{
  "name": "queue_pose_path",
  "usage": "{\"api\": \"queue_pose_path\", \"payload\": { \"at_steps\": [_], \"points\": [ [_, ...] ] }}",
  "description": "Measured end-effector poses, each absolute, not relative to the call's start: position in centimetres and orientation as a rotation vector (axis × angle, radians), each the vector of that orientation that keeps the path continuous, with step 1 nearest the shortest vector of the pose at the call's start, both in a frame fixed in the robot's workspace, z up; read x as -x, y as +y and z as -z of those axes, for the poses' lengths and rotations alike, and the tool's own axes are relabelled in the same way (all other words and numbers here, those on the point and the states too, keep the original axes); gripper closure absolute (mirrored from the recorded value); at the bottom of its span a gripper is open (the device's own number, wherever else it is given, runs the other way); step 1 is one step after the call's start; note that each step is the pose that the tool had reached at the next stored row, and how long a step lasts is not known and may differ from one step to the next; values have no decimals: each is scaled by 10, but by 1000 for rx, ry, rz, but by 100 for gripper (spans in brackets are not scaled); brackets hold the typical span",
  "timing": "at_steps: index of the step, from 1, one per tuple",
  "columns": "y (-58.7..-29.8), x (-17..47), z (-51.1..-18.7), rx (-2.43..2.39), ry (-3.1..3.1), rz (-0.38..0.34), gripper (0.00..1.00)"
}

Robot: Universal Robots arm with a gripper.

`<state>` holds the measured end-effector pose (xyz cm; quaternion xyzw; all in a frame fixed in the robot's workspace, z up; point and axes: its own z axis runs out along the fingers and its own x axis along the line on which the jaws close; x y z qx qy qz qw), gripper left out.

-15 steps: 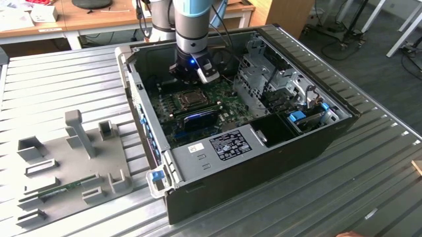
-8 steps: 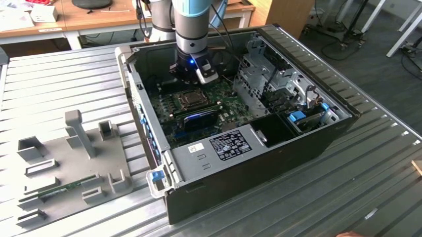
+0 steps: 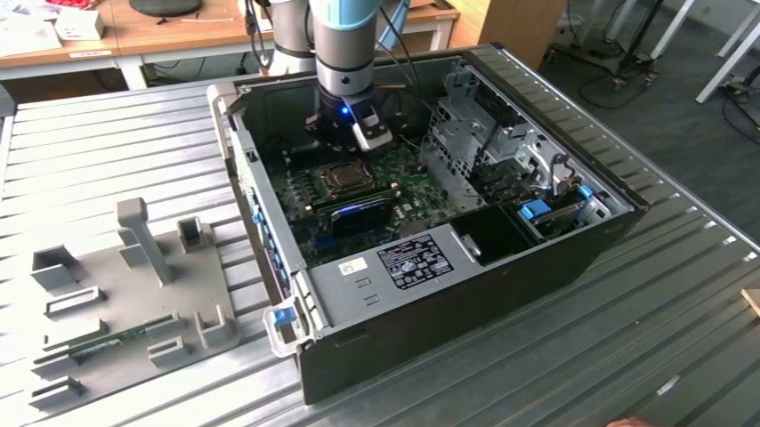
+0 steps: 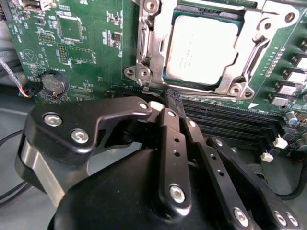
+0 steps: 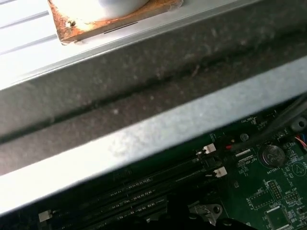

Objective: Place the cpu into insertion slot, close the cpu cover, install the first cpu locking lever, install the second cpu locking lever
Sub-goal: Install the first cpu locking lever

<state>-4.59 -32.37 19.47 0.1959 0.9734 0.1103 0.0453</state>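
In the exterior view my gripper (image 3: 354,142) reaches down into an open computer case, just behind the insertion slot (image 3: 340,179) on the green board. In the second wrist view the cpu (image 4: 201,48), with its dull silver top, lies flat in the slot. The silvery cpu cover (image 4: 252,45) lies down around the cpu and frames it. A thin metal lever (image 4: 142,33) runs along one side of the frame; whether it is latched I cannot tell. My gripper (image 4: 168,106) hovers beside the socket with its black fingers (image 4: 169,139) pressed together and nothing between them.
Long black memory slots (image 4: 230,120) lie right beside the socket, and a coin battery (image 4: 53,82) sits on the board. The case wall (image 5: 144,139) rises close by. A metal drive cage (image 3: 499,142) stands on the exterior view's right, and a grey fixture plate (image 3: 131,285) on its left.
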Motion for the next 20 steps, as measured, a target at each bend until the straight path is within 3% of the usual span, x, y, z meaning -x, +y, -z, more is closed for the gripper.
{"api": "queue_pose_path", "payload": {
  "at_steps": [20],
  "points": [
    [-322, 46, -198, -620, 2966, -318, 90]
  ]
}}
